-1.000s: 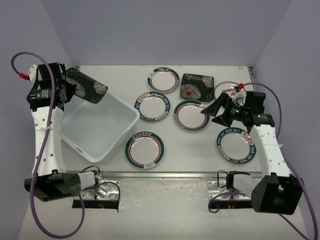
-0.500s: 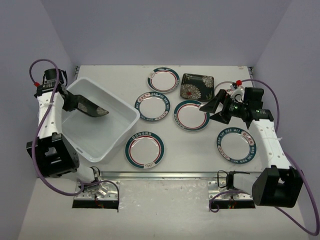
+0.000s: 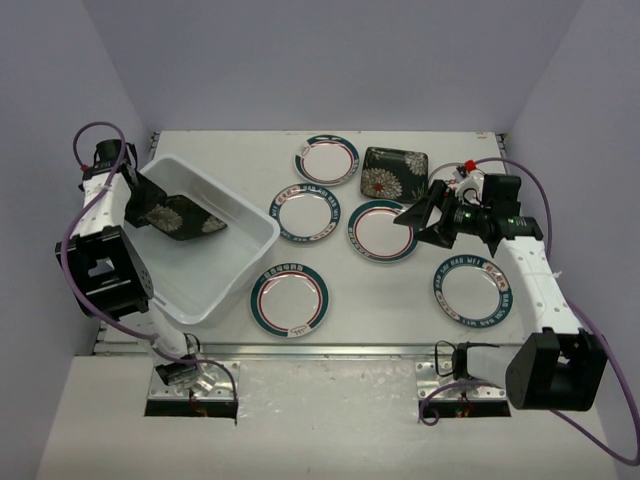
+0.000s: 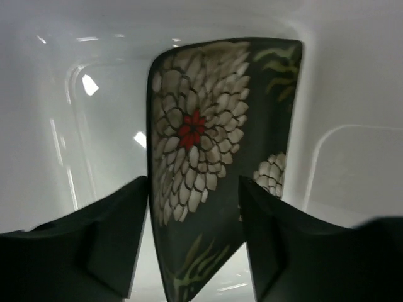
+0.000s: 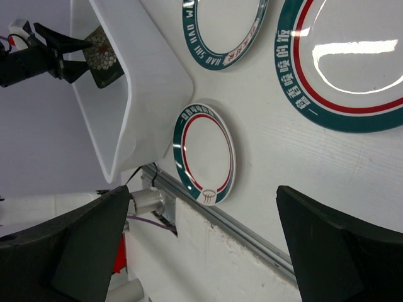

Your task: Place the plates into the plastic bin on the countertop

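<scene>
lift the left hand (image 4: 193, 181) straight up, clear of the plastic bin (image 3: 262, 238) wall, without nudging the square black plate (image 4: 214, 145). spread now, gripping nothing. plate tilted inside the bin: glossy black, white petalled flowers, red centre. right hand (image 3: 418, 222) wide open, empty, over round plates (image 3: 383, 230) on the worktop (image 3: 380, 300).

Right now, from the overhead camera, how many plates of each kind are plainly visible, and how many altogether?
Round white plates with teal rims: 5
Square black flowered plates: 2 (one in the plastic bin, one on the countertop)
Total: 7
</scene>
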